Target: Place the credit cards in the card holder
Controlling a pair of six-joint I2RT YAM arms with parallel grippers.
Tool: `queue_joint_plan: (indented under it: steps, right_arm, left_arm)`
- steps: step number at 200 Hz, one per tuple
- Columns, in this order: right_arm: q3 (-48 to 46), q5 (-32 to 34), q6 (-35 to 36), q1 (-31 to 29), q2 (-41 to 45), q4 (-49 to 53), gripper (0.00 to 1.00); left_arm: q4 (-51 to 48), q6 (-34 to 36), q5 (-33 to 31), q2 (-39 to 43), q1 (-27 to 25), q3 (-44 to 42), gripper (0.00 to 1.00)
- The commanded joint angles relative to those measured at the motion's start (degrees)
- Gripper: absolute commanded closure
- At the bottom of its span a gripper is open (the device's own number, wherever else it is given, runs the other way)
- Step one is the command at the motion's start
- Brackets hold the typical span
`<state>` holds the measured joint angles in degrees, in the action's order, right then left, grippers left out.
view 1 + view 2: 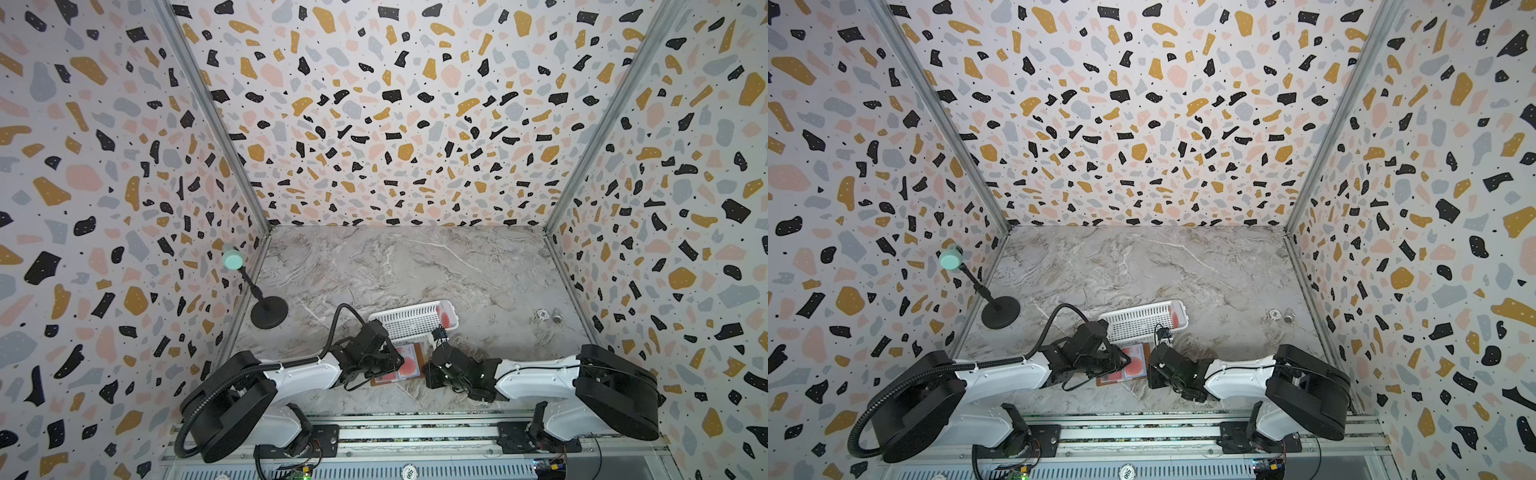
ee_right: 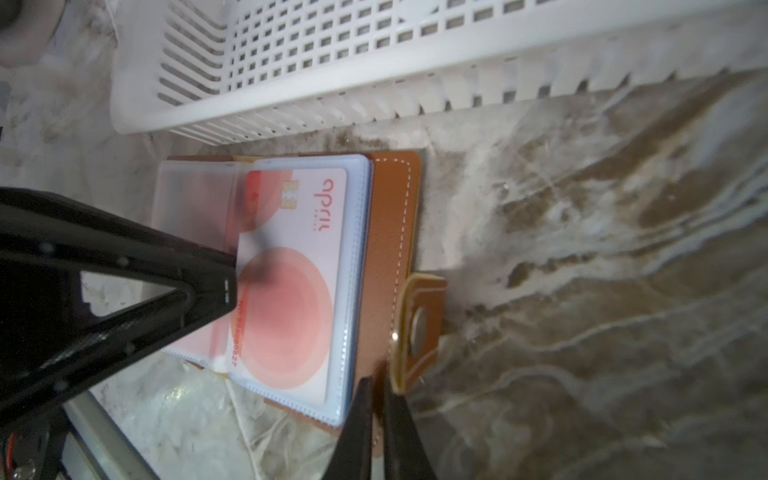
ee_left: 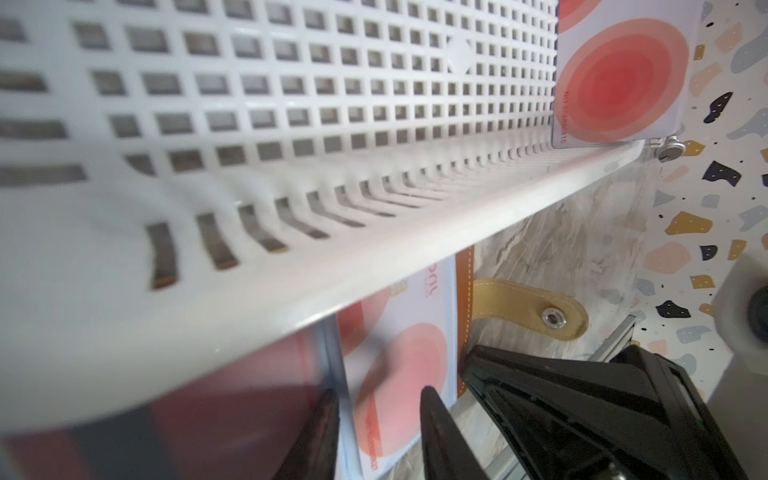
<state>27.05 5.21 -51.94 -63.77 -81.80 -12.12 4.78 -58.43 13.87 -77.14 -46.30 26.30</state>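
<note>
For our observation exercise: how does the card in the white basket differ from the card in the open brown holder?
The basket card sits bare in the white basket; the holder card is sleeved in clear plastic inside the card holder. The basket card seems propped at the end wall; the holder card lies flat. Both show red circles.

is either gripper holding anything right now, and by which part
The right gripper pinches the tan-brown leather card holder by its cover edge beside the snap tab. The left gripper: nothing.
</note>
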Motion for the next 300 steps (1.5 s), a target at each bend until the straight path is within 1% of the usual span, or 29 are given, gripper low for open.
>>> queue_joint_plan:
  steps: [1, 35, 80, 128, 142, 167, 198, 228, 273, 300]
  right_arm:
    - [-1.1, 0.16, 0.0, -0.3, 0.18, 4.5, 0.9]
    - [-0.85, 0.15, 0.13, -0.3, 0.64, 4.97, 0.9]
    - [-1.72, 0.06, 0.34, -0.14, 3.99, 4.32, 0.9]
    - [-3.79, -3.36, 1.34, 1.62, 7.38, 0.63, 0.89]
    - [-4.17, -4.07, 1.67, 1.88, 8.23, -0.52, 0.87]
    - [-4.71, -6.9, 1.91, 2.87, 8.73, -3.84, 0.82]
    - [-4.64, -9.62, 1.39, 4.47, 7.68, -6.66, 0.78]
    - [-4.22, -10.75, 0.74, 5.18, 6.01, -8.42, 0.75]
    - [-3.58, -11.69, -0.08, 5.37, 3.25, -9.97, 0.74]
    - [-3.49, -11.83, -0.2, 5.41, 2.72, -10.63, 0.74]
  left_arm:
    - [-4.56, 1.92, -2.18, 1.44, -0.19, 1.77, 0.71]
    - [-4.52, 2.1, -2.21, 1.66, -0.22, 1.73, 0.75]
    - [-2.95, 2.34, -1.59, 0.04, -0.54, 2.12, 0.85]
    - [-1.94, 2.71, -1.22, -2.2, -0.81, 2.46, 0.92]
    - [-1.72, 2.63, -1.22, -2.31, -0.81, 2.28, 0.94]
    - [-1.52, 2.6, -0.95, -2.93, -0.81, 2.26, 0.95]
    - [-1.31, 2.7, -1.0, -3.27, -0.81, 2.0, 0.96]
    - [-0.35, 2.62, -0.87, -3.45, -0.93, 1.25, 0.96]
    - [0.34, 2.58, -0.88, -3.64, -0.91, 0.33, 0.97]
    - [1.37, 2.02, -0.8, -3.38, -1.06, -0.73, 0.99]
